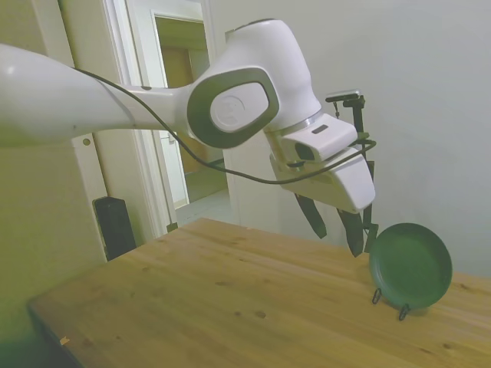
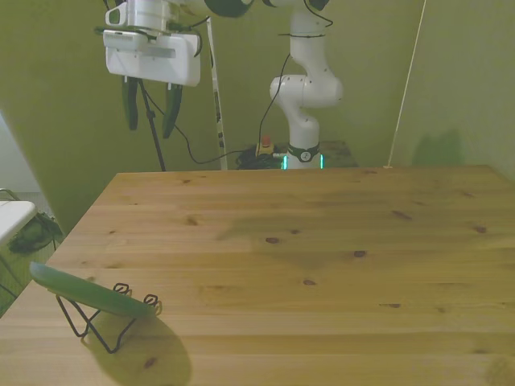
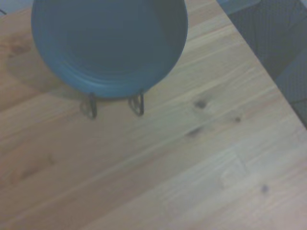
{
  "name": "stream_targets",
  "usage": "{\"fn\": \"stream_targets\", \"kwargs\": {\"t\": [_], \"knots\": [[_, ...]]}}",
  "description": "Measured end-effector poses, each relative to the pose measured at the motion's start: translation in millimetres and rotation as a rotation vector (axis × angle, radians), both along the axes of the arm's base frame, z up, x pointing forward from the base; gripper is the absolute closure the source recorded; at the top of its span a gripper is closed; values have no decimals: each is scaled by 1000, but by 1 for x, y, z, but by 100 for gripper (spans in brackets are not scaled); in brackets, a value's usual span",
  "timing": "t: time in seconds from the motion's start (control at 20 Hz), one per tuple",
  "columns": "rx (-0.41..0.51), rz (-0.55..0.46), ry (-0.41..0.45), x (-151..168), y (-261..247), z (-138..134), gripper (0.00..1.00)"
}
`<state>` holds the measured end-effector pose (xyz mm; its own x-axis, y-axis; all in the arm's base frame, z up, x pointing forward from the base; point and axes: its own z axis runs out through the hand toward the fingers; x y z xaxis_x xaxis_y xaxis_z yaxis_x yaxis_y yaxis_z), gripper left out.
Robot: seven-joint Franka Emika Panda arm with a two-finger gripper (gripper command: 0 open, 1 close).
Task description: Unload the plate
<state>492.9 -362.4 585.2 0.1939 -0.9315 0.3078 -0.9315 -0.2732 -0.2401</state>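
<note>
The dark green plate (image 1: 410,265) leans tilted on a thin black wire stand (image 1: 389,302) near the table's far end in the side view. In the front view the plate (image 2: 84,293) rests on the stand (image 2: 100,318) at the front view's left, near the table's corner. The wrist view shows the plate (image 3: 110,43) face-on, with two stand hooks (image 3: 115,105) at its lower rim. My gripper (image 1: 337,230) hangs high above the table, open and holding nothing, apart from the plate. In the front view the gripper (image 2: 150,108) is up at the left.
The wooden table (image 2: 322,257) stretches wide to the front view's right. Its edge (image 3: 249,52) runs close beside the plate in the wrist view. A doorway (image 1: 184,115) and a dark speaker-like box (image 1: 115,226) stand beyond the table in the side view.
</note>
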Motion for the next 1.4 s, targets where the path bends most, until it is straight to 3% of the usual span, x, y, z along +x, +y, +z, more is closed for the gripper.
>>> {"fn": "stream_targets", "kwargs": {"t": [0.2, 0.65, 0.95, 1.25, 1.4], "knots": [[-33, -80, -95, 37, -48, -10, 0], [-44, -195, -272, 80, -115, 16, 0], [4, -143, -159, 117, -109, -19, 0], [-9, -173, -180, 127, -123, -31, 0], [-18, -158, -233, 140, -121, -33, 0]]}}
